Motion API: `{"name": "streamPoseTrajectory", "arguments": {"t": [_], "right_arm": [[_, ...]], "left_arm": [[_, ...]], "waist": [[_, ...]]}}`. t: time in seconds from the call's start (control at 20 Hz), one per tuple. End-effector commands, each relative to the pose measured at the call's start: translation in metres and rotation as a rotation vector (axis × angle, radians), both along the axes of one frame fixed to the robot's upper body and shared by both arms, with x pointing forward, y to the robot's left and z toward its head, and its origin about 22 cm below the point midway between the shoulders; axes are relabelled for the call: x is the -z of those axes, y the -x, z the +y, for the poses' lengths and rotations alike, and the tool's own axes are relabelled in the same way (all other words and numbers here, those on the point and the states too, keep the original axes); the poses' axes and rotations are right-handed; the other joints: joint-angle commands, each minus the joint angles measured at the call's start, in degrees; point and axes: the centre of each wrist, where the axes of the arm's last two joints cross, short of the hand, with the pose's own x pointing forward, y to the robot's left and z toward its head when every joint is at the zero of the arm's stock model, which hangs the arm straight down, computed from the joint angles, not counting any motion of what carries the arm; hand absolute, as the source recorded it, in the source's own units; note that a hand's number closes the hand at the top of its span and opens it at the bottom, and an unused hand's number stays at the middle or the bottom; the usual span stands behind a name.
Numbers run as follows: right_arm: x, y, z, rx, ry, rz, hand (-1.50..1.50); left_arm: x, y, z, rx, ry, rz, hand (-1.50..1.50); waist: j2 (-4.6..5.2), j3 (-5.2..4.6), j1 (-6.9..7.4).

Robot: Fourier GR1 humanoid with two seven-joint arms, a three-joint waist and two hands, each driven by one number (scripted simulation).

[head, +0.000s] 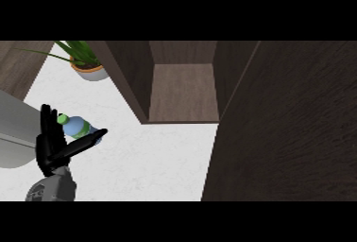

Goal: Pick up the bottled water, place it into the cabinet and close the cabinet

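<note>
One grey forearm [54, 185] enters at the lower left of the view, over the near left part of the white worktop [153, 160]. By its place at the view's left it is the left hand [54, 142], black, raised with fingers [47, 120] pointing up and away. Fingers stand nearly straight behind the bottle; the thumb [89, 141] crosses in front of it, so the bottle stands between the open thumb and fingers, not yet gripped. One bottle [77, 126]: pale blue body, green cap toward the fingers' upper part, green label band near the thumb. It stands upright on the worktop's left side, not held yet; lower end hidden by the thumb.

Right hand does not show.

At the left edge, a grey rounded object [14, 137], partly cut off, just behind the hand; what it is, cannot tell.

Further back, one dark wood cabinet [181, 90] stands at the worktop's middle, open, one bare shelf inside. Its door [286, 127] swings out toward the viewer and fills the right side of the view. Bottle is well apart from the cabinet opening, to its left.

Far left corner: one potted plant [87, 64], green leaves, pale pot with orange rim, standing on the worktop beside the cabinet's left wall.
</note>
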Motion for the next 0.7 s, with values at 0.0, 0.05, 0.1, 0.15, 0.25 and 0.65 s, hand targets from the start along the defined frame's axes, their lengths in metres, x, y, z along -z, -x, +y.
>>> {"name": "streamPoseTrajectory", "arguments": {"t": [0.0,0.05,0.1,0.15,0.25,0.65], "right_arm": [[-0.026,0.020,-0.015,0.044,0.018,-0.069,-1.50],[-0.017,0.012,-0.012,0.033,0.035,-0.071,-1.50],[-0.011,0.011,-0.004,0.034,0.018,-0.075,-1.50],[-0.019,0.023,-0.014,0.036,0.028,-0.055,-1.50],[-0.026,0.029,-0.009,0.033,0.007,-0.061,-1.50],[-0.015,0.012,-0.005,0.022,0.022,-0.092,-1.50]], "left_arm": [[0.023,0.004,0.008,-0.020,0.019,-0.001,-1.50],[0.033,0.010,0.005,-0.008,-0.018,-0.010,-1.50],[0.036,0.001,0.003,-0.038,0.002,0.007,-1.50],[0.040,0.007,-0.006,-0.019,-0.010,0.003,-1.50],[0.041,0.001,0.010,-0.038,-0.013,0.017,-1.50],[0.063,0.003,0.011,-0.061,0.012,0.011,-1.50]], "waist": [[0.04,-0.03,0.01],[0.07,0.00,0.12],[0.07,0.00,0.01],[-0.01,0.00,-0.06],[-0.05,-0.05,-0.30],[0.08,-0.01,0.01]]}}
